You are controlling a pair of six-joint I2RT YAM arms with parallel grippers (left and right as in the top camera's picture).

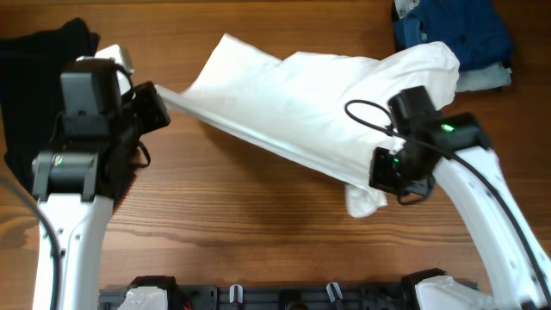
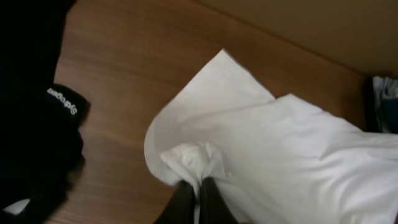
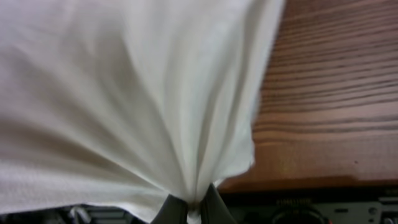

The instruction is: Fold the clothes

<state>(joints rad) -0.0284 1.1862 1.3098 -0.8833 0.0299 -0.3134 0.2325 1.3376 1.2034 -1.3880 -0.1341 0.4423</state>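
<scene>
The clothes, a white thin T-shirt (image 1: 301,99), hang stretched in a taut band between my two grippers above the wooden table. My left gripper (image 1: 162,102) is shut on a bunched corner at the shirt's left end; the left wrist view shows its dark fingers (image 2: 185,199) pinching a wad of white cloth (image 2: 280,155). My right gripper (image 1: 372,176) is shut on the shirt's right lower edge. In the right wrist view, fabric (image 3: 124,93) fans out from the pinch at the gripper (image 3: 193,210). A small tail of cloth (image 1: 366,202) dangles below it. No print patch shows.
A black garment (image 1: 34,69) lies at the far left, also seen in the left wrist view (image 2: 31,124). Dark blue folded clothing (image 1: 452,30) with a pale blue piece (image 1: 484,79) sits at the back right corner. Bare wooden tabletop (image 1: 258,215) runs along the front.
</scene>
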